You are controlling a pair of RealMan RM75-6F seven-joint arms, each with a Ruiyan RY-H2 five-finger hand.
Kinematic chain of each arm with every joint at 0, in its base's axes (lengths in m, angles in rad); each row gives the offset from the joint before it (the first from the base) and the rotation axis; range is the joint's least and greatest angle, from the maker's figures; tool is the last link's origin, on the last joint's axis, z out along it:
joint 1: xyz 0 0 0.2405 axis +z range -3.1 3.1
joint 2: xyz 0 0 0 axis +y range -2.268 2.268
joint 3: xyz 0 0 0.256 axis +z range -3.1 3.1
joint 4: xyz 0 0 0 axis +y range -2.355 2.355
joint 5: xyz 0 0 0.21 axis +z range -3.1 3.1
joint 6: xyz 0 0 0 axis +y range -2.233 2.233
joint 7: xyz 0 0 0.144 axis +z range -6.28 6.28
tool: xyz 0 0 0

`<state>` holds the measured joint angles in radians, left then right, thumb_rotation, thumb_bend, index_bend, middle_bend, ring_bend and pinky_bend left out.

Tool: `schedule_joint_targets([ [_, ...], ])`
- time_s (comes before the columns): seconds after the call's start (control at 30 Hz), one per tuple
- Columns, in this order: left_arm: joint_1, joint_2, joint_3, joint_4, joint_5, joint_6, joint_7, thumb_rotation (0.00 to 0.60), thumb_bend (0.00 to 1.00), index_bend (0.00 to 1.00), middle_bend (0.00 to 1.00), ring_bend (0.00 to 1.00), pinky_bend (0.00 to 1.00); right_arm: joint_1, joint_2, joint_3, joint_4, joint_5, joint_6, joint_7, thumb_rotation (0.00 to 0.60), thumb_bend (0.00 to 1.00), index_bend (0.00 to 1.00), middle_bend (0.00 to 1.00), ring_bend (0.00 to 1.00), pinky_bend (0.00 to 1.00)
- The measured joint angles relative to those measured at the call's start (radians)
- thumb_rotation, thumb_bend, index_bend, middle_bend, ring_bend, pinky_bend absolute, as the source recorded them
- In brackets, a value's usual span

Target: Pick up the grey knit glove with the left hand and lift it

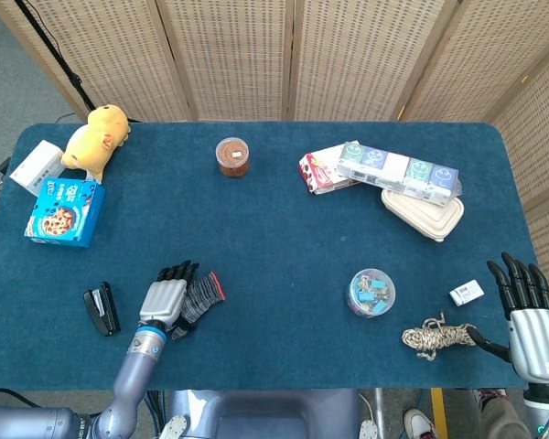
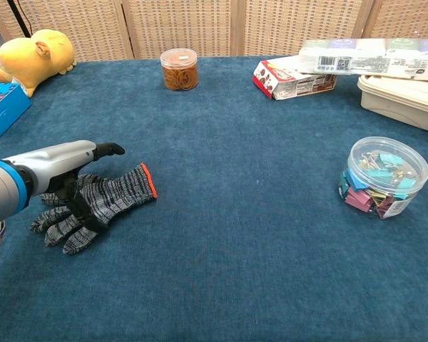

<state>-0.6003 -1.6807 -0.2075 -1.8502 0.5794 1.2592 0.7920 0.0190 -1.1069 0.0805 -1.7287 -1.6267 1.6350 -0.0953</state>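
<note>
The grey knit glove point(image 1: 202, 294) with an orange cuff lies flat on the blue table near the front left; in the chest view the glove point(image 2: 107, 202) points its fingers left. My left hand point(image 1: 165, 297) hovers right over the glove's finger end, fingers stretched out and apart. In the chest view the left hand point(image 2: 65, 165) is flat above the glove, with its thumb reaching down onto the knit. Nothing is held. My right hand point(image 1: 529, 318) stands open at the table's front right edge, beside a bundle of rope point(image 1: 435, 337).
A black stapler point(image 1: 101, 311) lies left of the hand. A blue cookie box point(image 1: 64, 212), white box point(image 1: 37, 165) and yellow plush point(image 1: 96, 137) sit at the far left. A rubber-band jar point(image 1: 231, 156), red box point(image 1: 320, 172), food container point(image 1: 423, 215), clip tub point(image 1: 371, 292) and eraser point(image 1: 466, 293) are farther right.
</note>
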Motion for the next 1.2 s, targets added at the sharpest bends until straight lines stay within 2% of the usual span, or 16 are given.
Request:
schedule_joint_targets([
  [0.17,-0.018,-0.021,-0.002,0.02,-0.014,0.013,-0.012,0.6,0.05,0.0,0.03,0.09,0.19,-0.001,0.002,-0.001,-0.002,-0.001,0.003,0.003,0.6,0.0,0.0,0.0,0.0,0.0],
  [0.23,-0.021,-0.023,-0.002,0.02,-0.013,0.018,-0.016,0.6,0.05,0.03,0.08,0.14,0.22,-0.001,0.003,-0.001,-0.001,-0.001,0.002,0.005,0.6,0.0,0.0,0.0,0.0,0.0],
  [0.33,-0.027,-0.024,0.002,0.026,-0.019,0.023,-0.012,0.6,0.06,0.15,0.19,0.22,0.29,0.0,0.004,-0.001,-0.001,-0.001,0.0,0.01,0.6,0.0,0.0,0.0,0.0,0.0],
  [0.5,-0.04,-0.022,0.011,0.037,-0.035,0.019,0.002,0.6,0.07,0.29,0.31,0.31,0.37,0.0,0.004,-0.002,-0.002,-0.005,0.004,0.01,0.6,0.0,0.0,0.0,0.0,0.0],
  [0.77,-0.045,-0.024,0.032,0.049,-0.005,0.038,-0.007,0.6,0.12,0.41,0.4,0.39,0.44,0.0,0.001,-0.001,-0.004,-0.007,0.007,-0.001,0.6,0.0,0.0,0.0,0.0,0.0],
  [0.97,-0.036,-0.035,0.044,0.073,0.039,0.07,-0.024,0.6,0.24,0.48,0.46,0.44,0.5,0.0,0.003,0.0,-0.004,-0.008,0.01,0.006,0.6,0.0,0.0,0.0,0.0,0.0],
  [1.2,-0.032,-0.037,0.067,0.113,0.086,0.058,-0.035,0.6,0.4,0.49,0.47,0.45,0.51,0.001,0.002,-0.002,-0.004,-0.004,0.004,0.002,0.6,0.0,0.0,0.0,0.0,0.0],
])
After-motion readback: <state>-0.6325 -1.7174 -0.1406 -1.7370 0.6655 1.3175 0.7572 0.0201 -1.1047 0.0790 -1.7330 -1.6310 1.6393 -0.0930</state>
